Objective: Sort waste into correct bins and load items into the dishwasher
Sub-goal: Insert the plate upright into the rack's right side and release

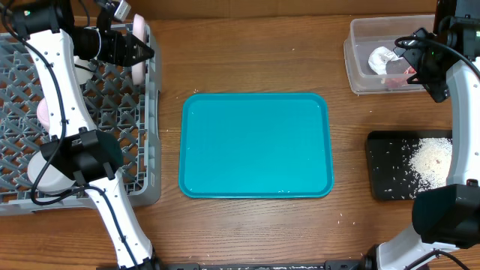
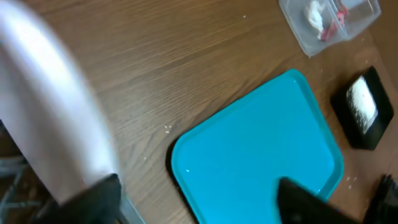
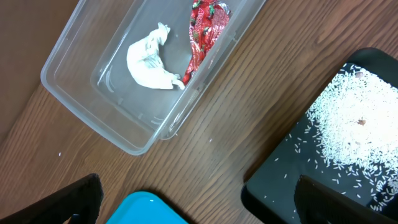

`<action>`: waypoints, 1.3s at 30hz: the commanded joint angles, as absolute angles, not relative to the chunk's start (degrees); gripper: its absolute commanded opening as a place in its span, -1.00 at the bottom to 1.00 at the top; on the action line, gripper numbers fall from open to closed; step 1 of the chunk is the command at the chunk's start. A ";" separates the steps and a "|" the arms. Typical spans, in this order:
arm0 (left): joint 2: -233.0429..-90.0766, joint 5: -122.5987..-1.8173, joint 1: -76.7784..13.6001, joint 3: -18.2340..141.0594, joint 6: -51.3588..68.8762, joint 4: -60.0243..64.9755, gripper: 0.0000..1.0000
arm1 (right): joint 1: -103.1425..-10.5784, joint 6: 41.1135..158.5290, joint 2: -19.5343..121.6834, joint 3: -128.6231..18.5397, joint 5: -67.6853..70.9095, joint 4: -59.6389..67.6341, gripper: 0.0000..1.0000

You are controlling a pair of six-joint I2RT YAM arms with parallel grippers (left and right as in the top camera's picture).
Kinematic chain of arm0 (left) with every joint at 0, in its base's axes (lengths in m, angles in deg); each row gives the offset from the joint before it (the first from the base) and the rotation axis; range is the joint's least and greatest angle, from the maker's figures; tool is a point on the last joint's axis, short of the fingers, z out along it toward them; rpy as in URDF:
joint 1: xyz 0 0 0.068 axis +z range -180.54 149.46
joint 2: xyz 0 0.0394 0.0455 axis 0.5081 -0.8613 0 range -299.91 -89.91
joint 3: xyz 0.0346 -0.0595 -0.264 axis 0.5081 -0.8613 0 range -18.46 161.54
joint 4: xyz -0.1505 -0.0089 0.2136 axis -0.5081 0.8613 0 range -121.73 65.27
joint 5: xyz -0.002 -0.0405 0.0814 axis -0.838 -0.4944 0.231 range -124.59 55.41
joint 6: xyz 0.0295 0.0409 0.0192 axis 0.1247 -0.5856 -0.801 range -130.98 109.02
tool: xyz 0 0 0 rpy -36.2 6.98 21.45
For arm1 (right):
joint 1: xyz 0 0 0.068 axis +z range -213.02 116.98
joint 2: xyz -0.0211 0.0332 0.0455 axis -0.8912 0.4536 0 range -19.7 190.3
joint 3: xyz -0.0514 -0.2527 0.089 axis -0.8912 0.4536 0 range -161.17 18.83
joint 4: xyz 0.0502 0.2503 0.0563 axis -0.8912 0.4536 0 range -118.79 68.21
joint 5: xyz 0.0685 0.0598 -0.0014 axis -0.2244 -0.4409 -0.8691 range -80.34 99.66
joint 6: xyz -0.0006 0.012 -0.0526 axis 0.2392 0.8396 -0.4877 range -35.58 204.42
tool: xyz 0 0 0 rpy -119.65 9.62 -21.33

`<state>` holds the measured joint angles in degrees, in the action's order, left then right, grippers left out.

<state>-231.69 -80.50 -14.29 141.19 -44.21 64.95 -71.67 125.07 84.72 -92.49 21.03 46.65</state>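
At rack (image 1: 127, 154) corner | left gripper (image 1: 148, 51) slanted down, spread beside upright plate (image 2: 50, 93) | right gripper (image 3: 199, 190) spread near tub (image 3: 81, 99)

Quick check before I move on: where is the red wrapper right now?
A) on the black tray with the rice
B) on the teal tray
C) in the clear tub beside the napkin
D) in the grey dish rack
C: the right wrist view shows the red wrapper lying inside the clear tub, next to the crumpled napkin.
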 commanded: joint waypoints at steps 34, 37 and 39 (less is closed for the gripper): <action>-174.62 -56.26 -34.46 96.76 -15.64 63.97 0.99 | -71.78 124.91 83.59 -92.78 21.62 46.35 1.00; -166.86 -56.00 -35.45 84.14 -15.62 59.34 1.00 | -71.78 124.91 83.59 -92.76 21.62 46.35 1.00; -160.37 -56.00 -35.45 74.59 -14.33 54.83 0.99 | -71.78 124.89 83.59 -92.76 21.62 46.35 1.00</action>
